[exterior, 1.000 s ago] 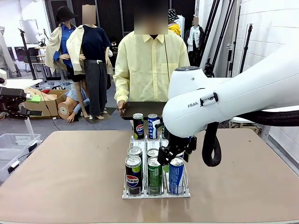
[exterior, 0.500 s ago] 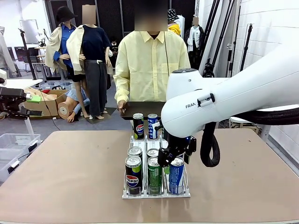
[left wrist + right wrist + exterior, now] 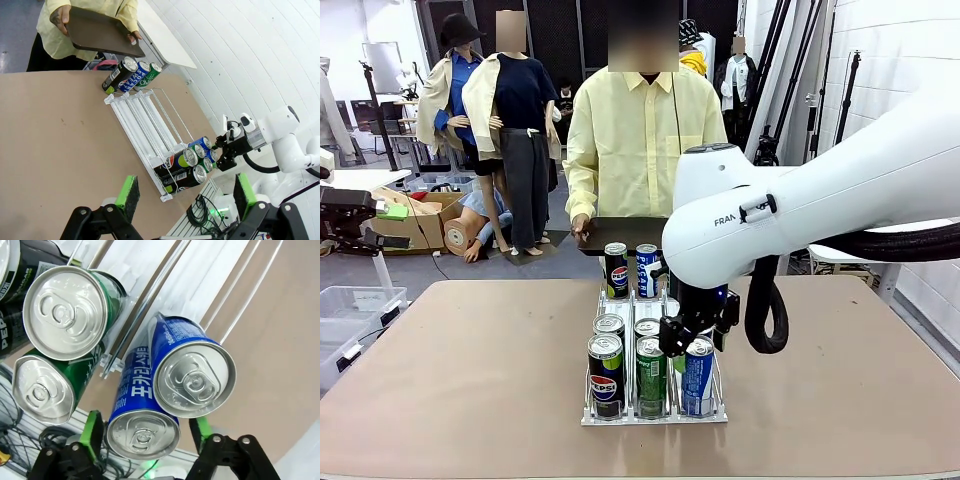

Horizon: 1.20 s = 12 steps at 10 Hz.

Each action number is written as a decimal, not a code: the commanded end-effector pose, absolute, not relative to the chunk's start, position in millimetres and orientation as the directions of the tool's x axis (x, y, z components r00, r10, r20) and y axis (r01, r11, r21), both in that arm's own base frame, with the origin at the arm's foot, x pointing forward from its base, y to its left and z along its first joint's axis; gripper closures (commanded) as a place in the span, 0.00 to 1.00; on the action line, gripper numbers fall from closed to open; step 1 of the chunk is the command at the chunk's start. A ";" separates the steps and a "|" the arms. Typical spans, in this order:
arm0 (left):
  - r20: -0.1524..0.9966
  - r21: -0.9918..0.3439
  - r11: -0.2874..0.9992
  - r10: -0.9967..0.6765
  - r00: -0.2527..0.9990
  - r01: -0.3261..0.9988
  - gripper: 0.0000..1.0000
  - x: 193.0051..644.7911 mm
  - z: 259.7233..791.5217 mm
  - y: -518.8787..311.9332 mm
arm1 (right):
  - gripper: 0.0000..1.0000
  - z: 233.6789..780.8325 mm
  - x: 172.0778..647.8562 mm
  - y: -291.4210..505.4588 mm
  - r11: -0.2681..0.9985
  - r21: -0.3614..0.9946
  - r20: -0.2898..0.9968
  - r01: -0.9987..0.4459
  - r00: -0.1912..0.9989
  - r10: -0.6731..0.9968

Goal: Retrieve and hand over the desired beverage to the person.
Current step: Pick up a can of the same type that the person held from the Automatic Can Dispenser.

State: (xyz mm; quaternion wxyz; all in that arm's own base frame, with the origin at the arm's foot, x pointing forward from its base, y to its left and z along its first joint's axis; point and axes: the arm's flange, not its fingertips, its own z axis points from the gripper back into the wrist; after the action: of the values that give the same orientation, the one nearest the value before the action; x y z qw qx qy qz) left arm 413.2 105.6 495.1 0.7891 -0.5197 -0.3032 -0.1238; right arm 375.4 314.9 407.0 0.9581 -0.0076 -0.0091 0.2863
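Blue front can (image 3: 142, 432) in the rack's (image 3: 655, 416) right lane sits between the pads (image 3: 93, 432) of the right gripper (image 3: 692, 338), grip uncertain, a second blue can (image 3: 195, 377) close behind and green cans (image 3: 67, 310) alongside, the left gripper (image 3: 186, 194) spread wide, the person (image 3: 640, 140) holding a tray (image 3: 630, 230) beyond.

Table (image 3: 450, 370): tan-brown matte top, spanning the front view | On it: one white wire rack (image 3: 655, 418) of three lanes, at mid-table, running lengthwise from the near side toward the far edge | Rack base sat flat on the top.
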 end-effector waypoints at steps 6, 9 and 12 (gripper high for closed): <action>0.608 -0.750 0.417 0.128 0.783 0.514 0.00 411.9 496.7 106.5 | 0.81 408.1 383.8 316.7 0.838 -0.020 -0.022 -0.545 0.838 0.545; 0.608 -0.750 0.417 0.128 0.783 0.514 0.00 411.9 496.7 106.5 | 0.91 407.2 378.8 315.7 0.837 -0.016 -0.009 -0.548 0.837 0.547; 0.608 -0.750 0.417 0.128 0.783 0.514 0.00 411.9 496.7 106.5 | 0.91 407.2 378.8 315.7 0.837 -0.016 -0.009 -0.548 0.837 0.547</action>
State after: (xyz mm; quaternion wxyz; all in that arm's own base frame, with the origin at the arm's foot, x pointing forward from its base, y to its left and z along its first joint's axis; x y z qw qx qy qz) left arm 413.2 105.6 495.1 0.7891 -0.5197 -0.3032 -0.1238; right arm 379.2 315.2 407.3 0.9587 -0.0080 0.0027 0.2843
